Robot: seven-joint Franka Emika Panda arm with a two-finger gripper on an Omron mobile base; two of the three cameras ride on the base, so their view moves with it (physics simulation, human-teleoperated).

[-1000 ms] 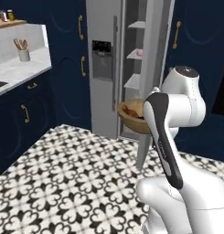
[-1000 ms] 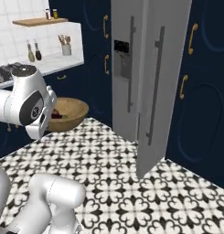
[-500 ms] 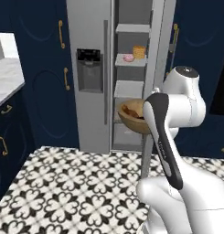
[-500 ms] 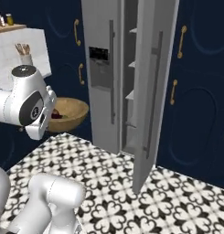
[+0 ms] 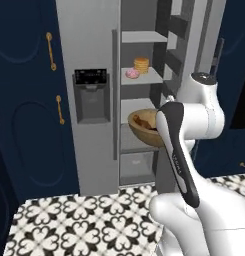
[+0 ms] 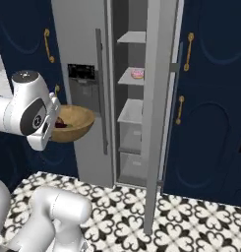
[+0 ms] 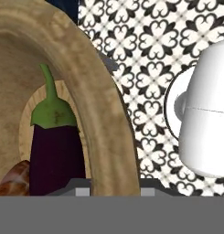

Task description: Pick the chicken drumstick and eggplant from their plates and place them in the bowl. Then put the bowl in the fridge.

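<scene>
My gripper (image 7: 112, 189) is shut on the rim of the wooden bowl (image 7: 102, 114). Inside the bowl lies the dark purple eggplant (image 7: 56, 155) with its green cap, and the reddish-brown chicken drumstick (image 7: 13, 180) rests beside it. I hold the bowl (image 5: 143, 127) level at mid height, in front of the open grey fridge (image 5: 89, 60). In the right base view the bowl (image 6: 74, 123) hangs before the fridge's shut dispenser door (image 6: 80, 44). The plates are out of view.
The fridge's right door (image 6: 159, 98) stands open, edge-on. White shelves (image 5: 136, 107) inside carry a pink donut (image 5: 132, 74) and a stack of pancakes (image 5: 141, 65). Dark navy cabinets (image 6: 210, 98) flank the fridge. Patterned black-and-white floor (image 5: 89, 225) lies below.
The base has moved, so both base views have swung onto the fridge, which is now nearer and central. The bowl stays in my shut gripper in the same pose.
</scene>
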